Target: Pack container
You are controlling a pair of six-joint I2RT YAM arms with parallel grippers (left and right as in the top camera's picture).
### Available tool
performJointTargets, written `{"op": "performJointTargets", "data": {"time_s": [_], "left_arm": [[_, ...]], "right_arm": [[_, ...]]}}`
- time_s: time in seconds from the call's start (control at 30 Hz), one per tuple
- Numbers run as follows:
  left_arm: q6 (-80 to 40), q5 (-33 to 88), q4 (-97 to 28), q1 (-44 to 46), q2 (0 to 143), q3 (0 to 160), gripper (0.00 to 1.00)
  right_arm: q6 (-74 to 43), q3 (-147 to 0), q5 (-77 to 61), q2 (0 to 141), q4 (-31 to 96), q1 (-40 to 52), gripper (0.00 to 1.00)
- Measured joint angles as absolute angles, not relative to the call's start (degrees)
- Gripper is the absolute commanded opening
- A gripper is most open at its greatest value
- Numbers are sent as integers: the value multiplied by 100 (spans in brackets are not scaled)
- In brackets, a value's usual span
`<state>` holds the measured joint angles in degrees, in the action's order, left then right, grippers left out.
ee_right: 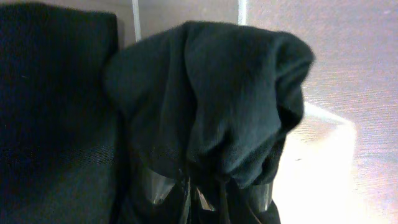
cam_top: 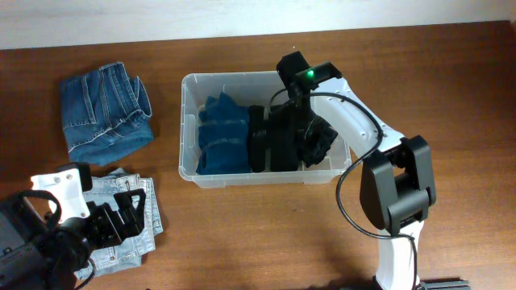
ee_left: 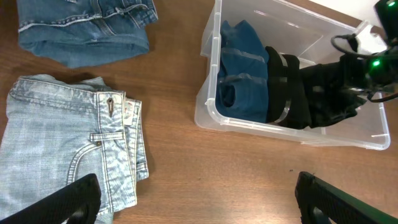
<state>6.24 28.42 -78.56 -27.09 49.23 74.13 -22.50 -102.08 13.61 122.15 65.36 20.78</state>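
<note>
I see the container (cam_top: 187,121) sitting mid-table. My right gripper (ee_right: 205,191) is down inside its right end, fingers clamped on a black garment (ee_right: 205,93) (bunched up over them). My left gripper (ee_left: 196,198) hangs over pale jeans (ee_left: 56,143), fingers wide apart.

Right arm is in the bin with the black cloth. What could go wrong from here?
The black garment is bunched around the right gripper; on opening it may snag and lift back out of the container. It is heaped at the right end, so the light jeans and dark jeans on the table may not fit flat.
</note>
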Motion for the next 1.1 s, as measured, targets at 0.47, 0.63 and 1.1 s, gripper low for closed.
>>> {"op": "performJointTargets", "data": {"time_s": [0.47,0.63,1.1], "left_arm": [[624,2842,-7856,-2709,4923,7413,99],[624,2842,-7856,-2709,4923,7413,99],[624,2842,-7856,-2709,4923,7413,99]], "right_arm": [[-2255,-10536,1168,12307,7067,2075,12],[-2265,-11594,1304,12213,7837,2075,42],[-2495,-13146,1868,11032,9697,1538,99]]}}
